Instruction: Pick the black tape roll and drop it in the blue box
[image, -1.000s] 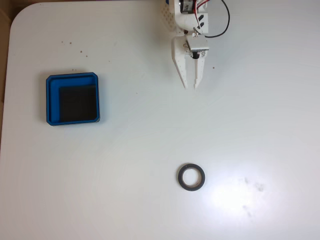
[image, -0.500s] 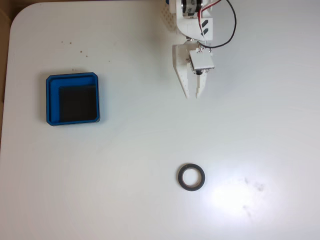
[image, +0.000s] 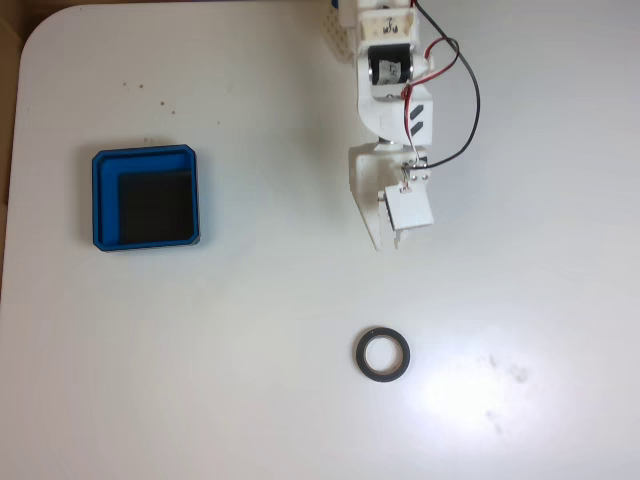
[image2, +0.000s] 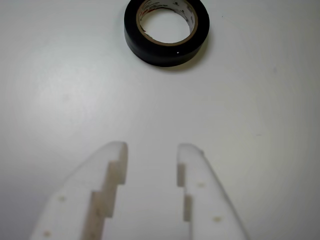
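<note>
White table (image: 250, 330), rounded at the upper left corner in the fixed view, faintly speckled with dark marks near the top left and lower right. End effector (image: 388, 243) of white plastic, reaching down from the top edge of the fixed view, tips pointing toward the bottom of the picture, red and black wires (image: 455, 90) looping along its right side. Seen again in the wrist view (image2: 151, 152), entering from the bottom edge, the two stepped white fingers (image2: 112, 175) parted with a clear gap of bare table between them, holding nothing. Black tape roll (image: 382, 355) flat on the table, hollow centre facing up, lying below the end effector in the fixed view and well apart from it, beside a bright glare patch to its right. Same roll (image2: 166, 47) near the top of the wrist view, ahead of the fingertips and slightly right of the gap's centre line, brownish inner rim visible, not touched by either finger. Blue box (image: 105, 200) at the left of the fixed view, black square floor showing, well apart from both roll and end effector.
</note>
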